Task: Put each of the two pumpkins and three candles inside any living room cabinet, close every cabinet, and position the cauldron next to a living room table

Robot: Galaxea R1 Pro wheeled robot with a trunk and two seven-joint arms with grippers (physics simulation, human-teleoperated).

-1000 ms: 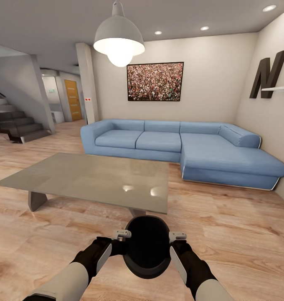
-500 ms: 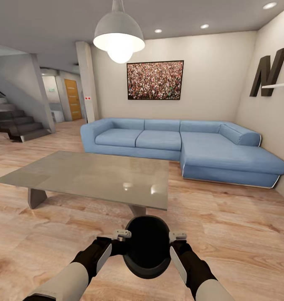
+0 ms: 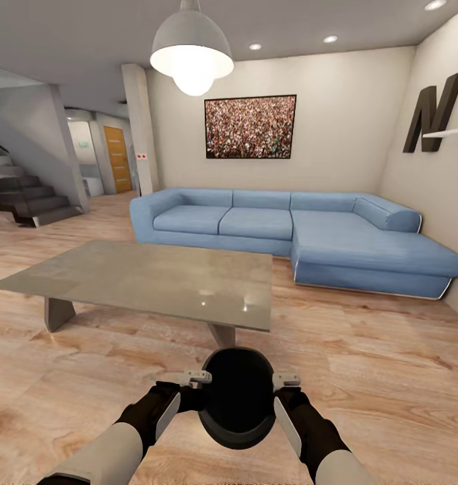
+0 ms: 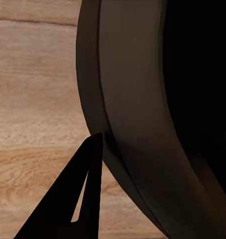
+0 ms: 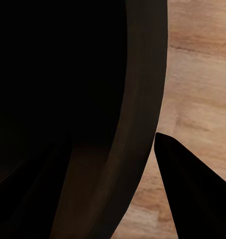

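Low centre, both claws, left [image 3: 197,377] and right [image 3: 287,381], clamp the cauldron [image 3: 237,397]; a letter N [image 3: 431,120] hangs upper right.

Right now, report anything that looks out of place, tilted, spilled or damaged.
Nothing stands out. The cauldron hangs level between the left gripper and right gripper, one on each side of its rim, short of the table. The sofa sits square to the wall.
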